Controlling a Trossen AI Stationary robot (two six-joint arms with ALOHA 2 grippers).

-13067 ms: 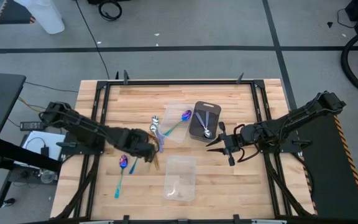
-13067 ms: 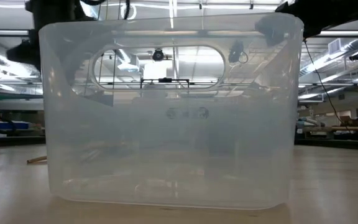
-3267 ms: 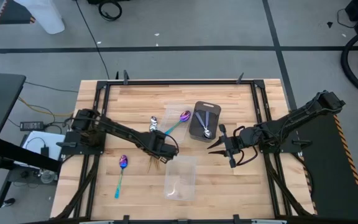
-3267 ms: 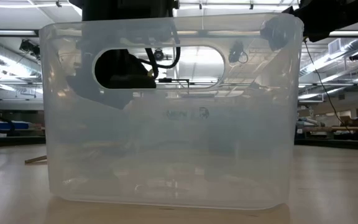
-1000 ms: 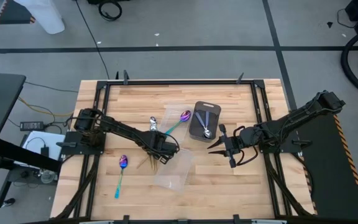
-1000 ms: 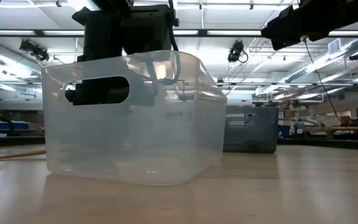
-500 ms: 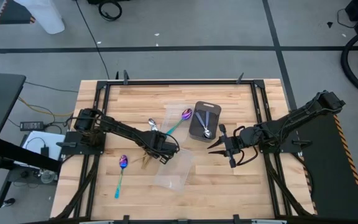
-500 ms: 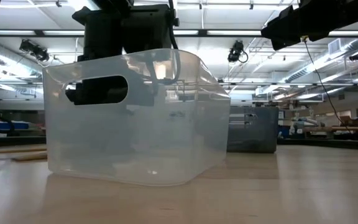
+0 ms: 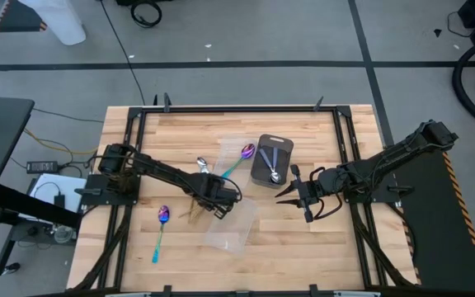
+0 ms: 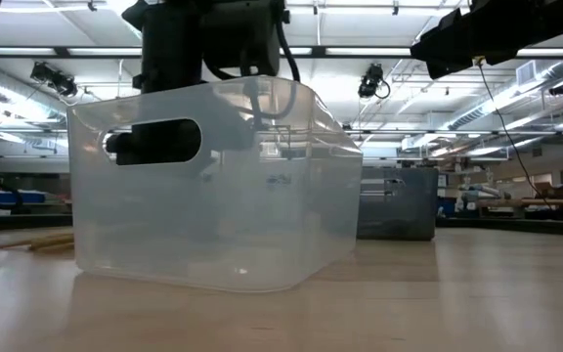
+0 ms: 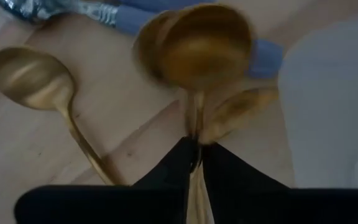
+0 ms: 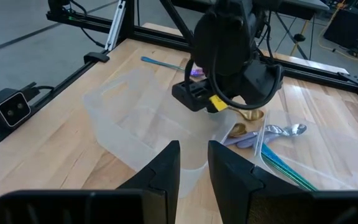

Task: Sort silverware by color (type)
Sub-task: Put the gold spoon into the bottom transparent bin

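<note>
Now that my left pincer [image 11: 194, 163] is just pinching shut on the gold spoon [image 11: 197, 53] beside the clear tray [image 9: 231, 223] at mid-desk, sorting can go on: its handle runs lengthwise between my fingers, bowl pointing away, lifted off the desk [image 9: 180, 140].

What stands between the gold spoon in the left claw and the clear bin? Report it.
Another gold spoon's bowl. The left claw pinches the gold spoon by its handle, right beside the clear bin, with that bowl between them.
</note>
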